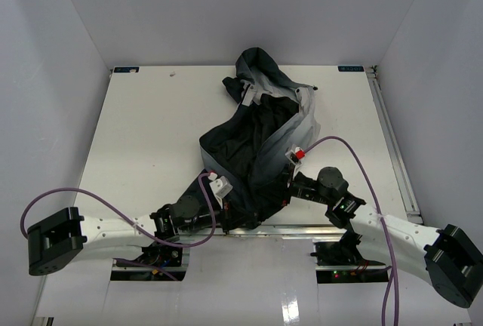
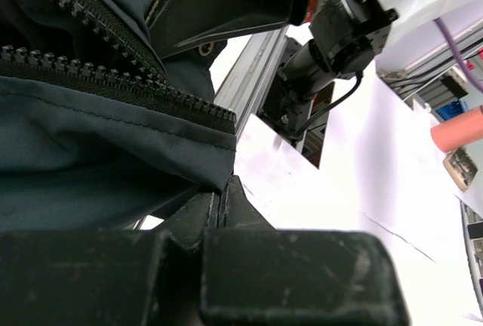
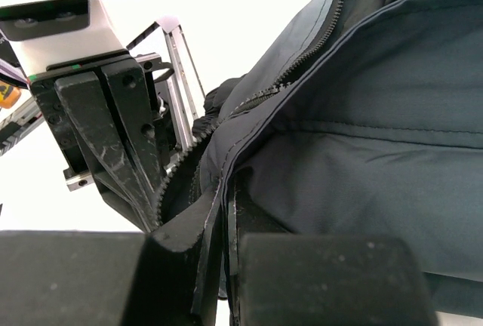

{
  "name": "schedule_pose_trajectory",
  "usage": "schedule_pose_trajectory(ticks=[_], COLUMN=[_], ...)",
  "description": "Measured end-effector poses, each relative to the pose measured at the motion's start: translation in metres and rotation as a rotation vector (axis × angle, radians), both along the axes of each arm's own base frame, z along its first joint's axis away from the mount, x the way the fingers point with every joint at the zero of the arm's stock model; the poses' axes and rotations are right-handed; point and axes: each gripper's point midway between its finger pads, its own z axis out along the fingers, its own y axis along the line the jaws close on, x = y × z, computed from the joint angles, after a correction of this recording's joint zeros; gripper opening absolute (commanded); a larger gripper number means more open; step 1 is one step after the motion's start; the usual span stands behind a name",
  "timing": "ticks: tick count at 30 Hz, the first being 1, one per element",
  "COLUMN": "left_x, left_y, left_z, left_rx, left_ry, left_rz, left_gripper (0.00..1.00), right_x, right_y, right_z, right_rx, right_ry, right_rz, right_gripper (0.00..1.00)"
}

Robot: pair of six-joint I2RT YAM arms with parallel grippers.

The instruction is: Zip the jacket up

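Note:
The jacket (image 1: 264,137) lies crumpled at the table's middle, dark with a light grey panel, hood at the far end and front open. My left gripper (image 1: 229,215) is shut on the near bottom hem. In the left wrist view the jaws (image 2: 223,194) pinch the fabric edge just below a row of zipper teeth (image 2: 113,77). My right gripper (image 1: 281,195) is shut on the other front edge close by. In the right wrist view its jaws (image 3: 226,194) pinch fabric beside the other zipper row (image 3: 306,58). The two grippers face each other a short way apart.
An aluminium rail (image 1: 302,228) runs along the table's near edge just under both grippers. Purple cables (image 1: 90,198) loop from both arms. White walls enclose the table (image 1: 151,130) on three sides. A rail (image 1: 394,145) runs along the right side.

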Motion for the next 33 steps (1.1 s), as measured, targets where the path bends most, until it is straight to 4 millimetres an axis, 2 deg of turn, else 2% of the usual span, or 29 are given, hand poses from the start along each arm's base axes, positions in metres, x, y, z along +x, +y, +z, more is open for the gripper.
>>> schedule_pose_trajectory(ticks=[19, 27, 33], left_x=[0.003, 0.010, 0.015], left_y=[-0.002, -0.001, 0.005], left_z=[-0.006, -0.012, -0.004], left_rx=[0.024, 0.044, 0.026], left_ry=[0.004, 0.009, 0.013], left_rz=[0.006, 0.051, 0.091], left_gripper=[0.00, 0.00, 0.00], right_x=[0.002, 0.008, 0.009], right_y=[-0.004, -0.007, -0.009], right_z=[0.000, 0.000, 0.007], right_rx=[-0.027, -0.032, -0.013], right_ry=[0.003, 0.016, -0.001], right_rz=[-0.019, -0.038, -0.045], right_gripper=[0.08, 0.08, 0.08])
